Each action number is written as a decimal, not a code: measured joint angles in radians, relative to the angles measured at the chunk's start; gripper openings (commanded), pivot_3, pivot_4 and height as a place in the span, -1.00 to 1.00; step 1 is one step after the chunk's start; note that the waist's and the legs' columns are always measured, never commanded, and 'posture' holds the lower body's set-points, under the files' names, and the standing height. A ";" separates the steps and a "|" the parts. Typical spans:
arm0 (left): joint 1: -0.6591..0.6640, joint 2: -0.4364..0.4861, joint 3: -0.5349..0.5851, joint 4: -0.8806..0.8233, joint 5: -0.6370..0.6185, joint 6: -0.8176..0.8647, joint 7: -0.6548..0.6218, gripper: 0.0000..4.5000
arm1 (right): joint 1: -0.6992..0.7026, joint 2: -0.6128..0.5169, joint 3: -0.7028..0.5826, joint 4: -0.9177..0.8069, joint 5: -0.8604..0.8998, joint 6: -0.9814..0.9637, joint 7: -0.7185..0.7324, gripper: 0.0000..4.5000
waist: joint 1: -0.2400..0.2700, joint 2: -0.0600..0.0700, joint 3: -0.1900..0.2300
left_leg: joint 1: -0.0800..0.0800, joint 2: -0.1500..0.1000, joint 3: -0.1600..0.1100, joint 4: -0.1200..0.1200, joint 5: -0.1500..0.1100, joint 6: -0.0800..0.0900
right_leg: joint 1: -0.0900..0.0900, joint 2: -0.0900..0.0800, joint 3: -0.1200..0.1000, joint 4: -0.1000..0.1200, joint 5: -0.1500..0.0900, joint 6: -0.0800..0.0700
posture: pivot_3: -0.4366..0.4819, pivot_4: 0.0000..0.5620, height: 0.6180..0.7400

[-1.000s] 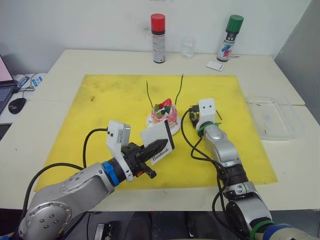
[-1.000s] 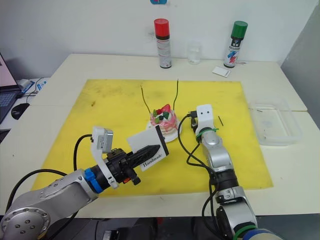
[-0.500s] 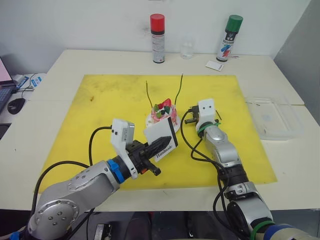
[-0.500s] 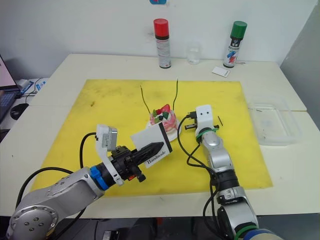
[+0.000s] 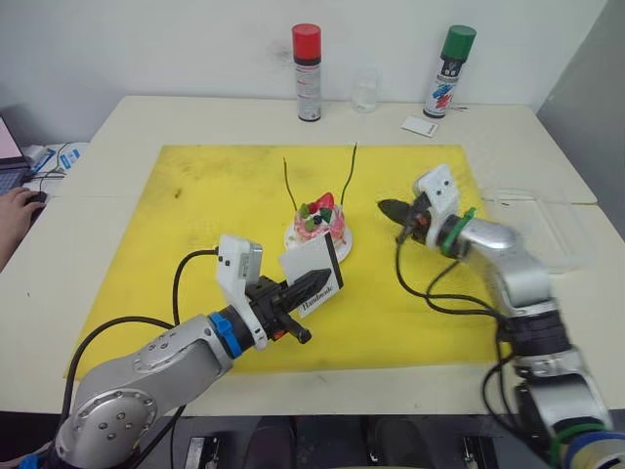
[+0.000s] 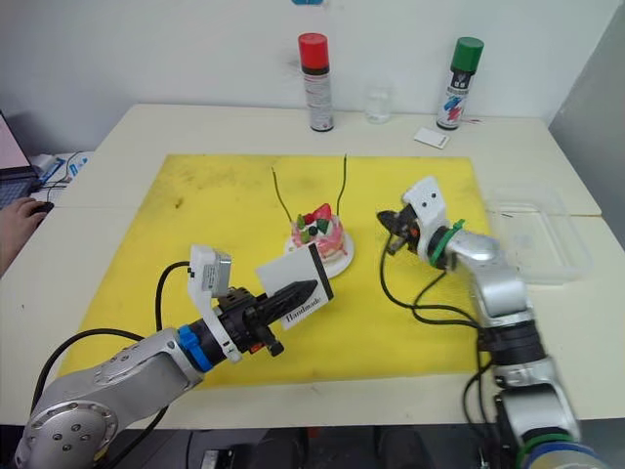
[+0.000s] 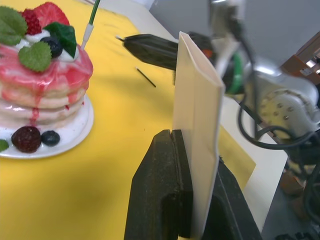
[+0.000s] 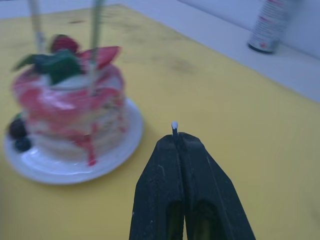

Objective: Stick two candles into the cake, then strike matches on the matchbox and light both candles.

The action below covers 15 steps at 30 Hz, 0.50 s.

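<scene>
The pink-and-white cake (image 5: 319,223) stands on its white plate (image 5: 335,252) mid-mat, with two thin green candles (image 5: 289,186) (image 5: 351,172) upright in it. My left gripper (image 5: 309,284) is shut on the white matchbox (image 5: 312,277) marked "Handmade" and holds it on edge just in front of the cake. My right gripper (image 5: 390,208) hovers right of the cake, pointing at it. It is shut on a match whose white tip (image 8: 174,125) pokes out between the fingers. A second match (image 7: 146,77) lies on the mat.
A yellow mat (image 5: 215,205) covers the table's middle. At the back stand a red-capped spray can (image 5: 309,73), a glass (image 5: 365,95), a green-capped spray can (image 5: 449,73) and a white card (image 5: 420,126). A clear plastic tray (image 5: 532,230) sits right. A person's hand (image 5: 12,210) rests far left.
My right arm has swung out to the right, and its gripper has turned from the mat to point at the cake. The left gripper with the matchbox barely moved. A hand appeared at left.
</scene>
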State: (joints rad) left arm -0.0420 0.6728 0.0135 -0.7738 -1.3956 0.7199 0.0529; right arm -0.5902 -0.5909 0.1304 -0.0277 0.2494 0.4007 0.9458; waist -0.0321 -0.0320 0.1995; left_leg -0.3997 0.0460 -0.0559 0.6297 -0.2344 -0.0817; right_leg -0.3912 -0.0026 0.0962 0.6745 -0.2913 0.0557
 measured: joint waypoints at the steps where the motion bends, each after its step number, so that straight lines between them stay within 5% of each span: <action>1: 0.004 0.000 0.005 0.006 -0.005 0.000 -0.001 -1.00 | 0.011 -0.045 0.012 -0.004 0.003 -0.030 0.066 -0.98 | 0.000 0.000 0.000 | 0.000 0.000 0.000 0.000 0.000 0.000 | 0.001 0.000 0.000 -0.001 0.000 0.000 | -0.05 -0.47 1.00; 8: -0.052 0.012 0.020 0.073 -0.082 0.020 0.007 -1.00 | -0.022 -0.094 0.028 -0.050 0.046 -0.151 0.277 -0.98 | -0.009 0.000 0.000 | 0.001 0.000 0.000 0.001 0.000 0.000 | 0.001 0.000 0.000 0.001 0.000 0.000 | -0.05 -0.47 1.00; 15: -0.106 0.009 0.035 0.122 -0.156 0.019 0.021 -1.00 | -0.015 -0.093 0.058 -0.144 0.046 -0.258 0.336 -0.98 | -0.001 0.000 0.000 | 0.000 0.000 0.000 0.001 0.000 0.000 | 0.001 0.000 0.000 0.000 0.000 0.000 | -0.05 -0.47 1.00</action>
State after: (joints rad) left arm -0.1478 0.6814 0.0481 -0.6518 -1.5514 0.7386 0.0740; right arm -0.6049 -0.6835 0.1882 -0.1714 0.2956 0.1424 1.2817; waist -0.0332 -0.0319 0.2000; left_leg -0.3993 0.0459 -0.0561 0.6305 -0.2343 -0.0818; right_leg -0.3901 -0.0028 0.0963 0.6742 -0.2911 0.0560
